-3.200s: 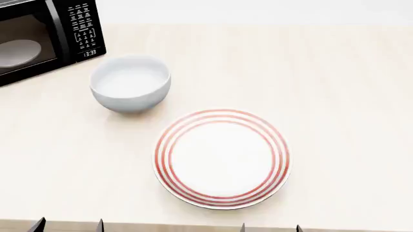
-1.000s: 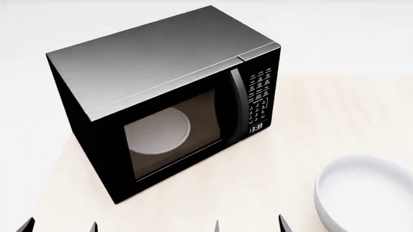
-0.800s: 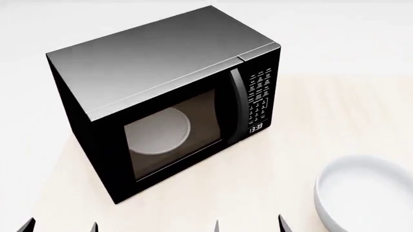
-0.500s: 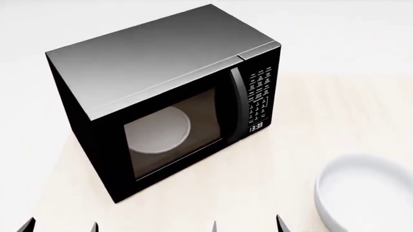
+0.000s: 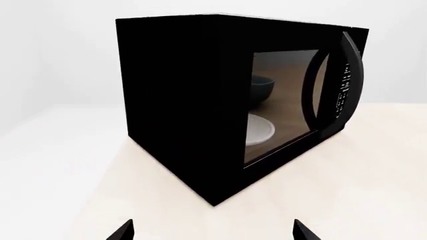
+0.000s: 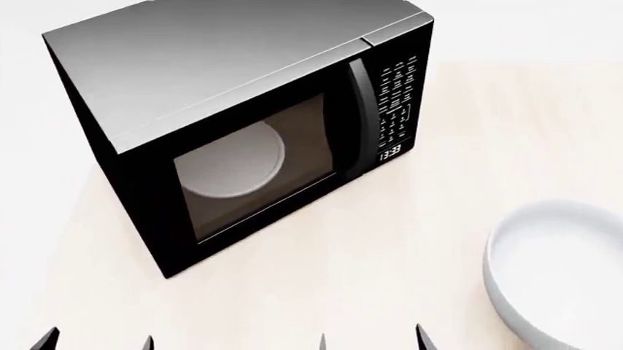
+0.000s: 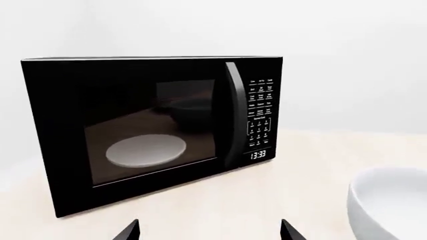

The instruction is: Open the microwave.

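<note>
The microwave [image 6: 233, 109] is a large black box with a grey top, standing on the pale wooden table. Its door is shut. A vertical black handle [image 6: 362, 120] runs beside the glass window, and the white turntable plate [image 6: 229, 160] shows behind the glass. The keypad [image 6: 395, 102] reads 13:33. It also shows in the left wrist view [image 5: 220, 100] and the right wrist view [image 7: 153, 125]. My left gripper [image 6: 95, 343] and right gripper [image 6: 370, 341] are open and empty at the near edge, well short of the microwave. Only their fingertips show.
A white bowl [image 6: 559, 277] stands on the table [image 6: 389, 277] to the right of the microwave, also in the right wrist view [image 7: 390, 205]. A white wall lies behind the table.
The head view first swung left from the striped plate and bowl onto the microwave. In the last half second the microwave has shifted up and left in view and grown slightly.
</note>
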